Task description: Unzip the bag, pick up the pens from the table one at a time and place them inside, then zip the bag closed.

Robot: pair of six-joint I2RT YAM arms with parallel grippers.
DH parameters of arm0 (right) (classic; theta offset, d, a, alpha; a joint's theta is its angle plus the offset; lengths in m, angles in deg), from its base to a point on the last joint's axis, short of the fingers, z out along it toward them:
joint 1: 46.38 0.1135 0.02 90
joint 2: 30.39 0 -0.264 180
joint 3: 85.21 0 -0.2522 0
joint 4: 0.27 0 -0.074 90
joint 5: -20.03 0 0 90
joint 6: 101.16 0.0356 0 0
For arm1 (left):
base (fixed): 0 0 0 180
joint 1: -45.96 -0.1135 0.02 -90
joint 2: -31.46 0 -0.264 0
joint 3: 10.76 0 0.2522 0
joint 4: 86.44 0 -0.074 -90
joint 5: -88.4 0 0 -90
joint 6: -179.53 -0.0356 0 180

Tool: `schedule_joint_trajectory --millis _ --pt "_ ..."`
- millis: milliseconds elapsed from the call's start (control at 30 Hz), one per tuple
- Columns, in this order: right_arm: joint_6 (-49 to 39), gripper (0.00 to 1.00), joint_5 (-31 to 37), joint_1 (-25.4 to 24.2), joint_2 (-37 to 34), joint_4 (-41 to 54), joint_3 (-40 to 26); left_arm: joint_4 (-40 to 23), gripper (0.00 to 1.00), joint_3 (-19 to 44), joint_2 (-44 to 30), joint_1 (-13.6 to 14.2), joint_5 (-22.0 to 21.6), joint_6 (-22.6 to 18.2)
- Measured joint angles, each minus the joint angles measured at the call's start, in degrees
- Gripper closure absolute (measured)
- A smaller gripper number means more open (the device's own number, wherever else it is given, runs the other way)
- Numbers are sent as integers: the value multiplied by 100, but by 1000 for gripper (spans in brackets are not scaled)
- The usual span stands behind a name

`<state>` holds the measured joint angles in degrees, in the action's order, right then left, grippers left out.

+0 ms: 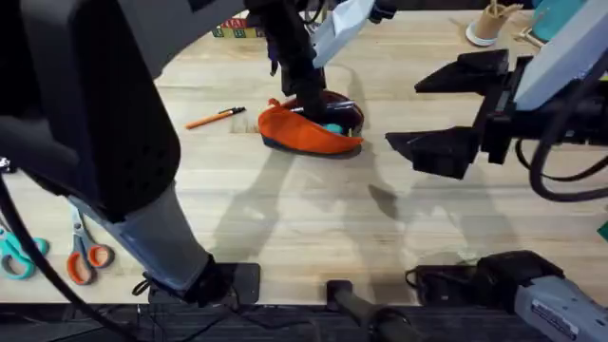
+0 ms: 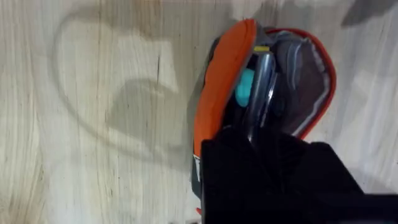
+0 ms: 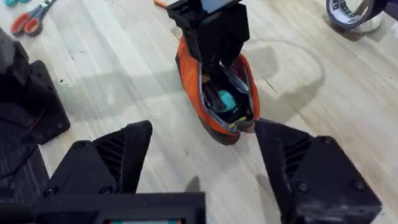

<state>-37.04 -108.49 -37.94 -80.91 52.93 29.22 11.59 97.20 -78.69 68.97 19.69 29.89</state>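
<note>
Your left end effector point(image 1: 309, 103) grips the silvery pen point(image 3: 233, 76) inside the open bag point(image 1: 302, 130); the orange pen point(image 1: 215, 118) lies just left; the right end effector point(image 1: 446, 106) hangs open.

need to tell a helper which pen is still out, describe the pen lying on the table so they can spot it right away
On the light wooden table, find the open orange bag near the middle, where the left gripper reaches into it. Left of the bag, apart from it, lies a thin orange pen with a dark tip. It is a plain short stick, unlike the orange-handled scissors at the near left edge.
</note>
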Motion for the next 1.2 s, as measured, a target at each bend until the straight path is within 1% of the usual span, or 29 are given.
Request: schedule_joint_trajectory --millis 367,400,567,600,667,1033,1133,1200 --pt "-1 4 2 0 0 0 0 -54 957 0 0 0 -22 0" --pt "-1 4 1 0 0 0 0 -54 904 0 0 0 -30 -25" --pt "-1 4 0 0 0 0 0 -62 104 0 0 0 -41 -37" --pt "0 4 1 0 0 0 0 -71 40 0 0 0 -41 -23" --pt "-1 4 0 0 0 0 -2 -78 10 0 0 0 -43 -24" --pt "-1 4 1 0 0 0 0 -75 7 0 0 0 -54 7" --pt "-1 3 0 0 0 0 -1 -78 7 43 0 0 -54 213" --pt "-1 3 0 0 0 0 0 -104 7 139 0 0 -56 449"
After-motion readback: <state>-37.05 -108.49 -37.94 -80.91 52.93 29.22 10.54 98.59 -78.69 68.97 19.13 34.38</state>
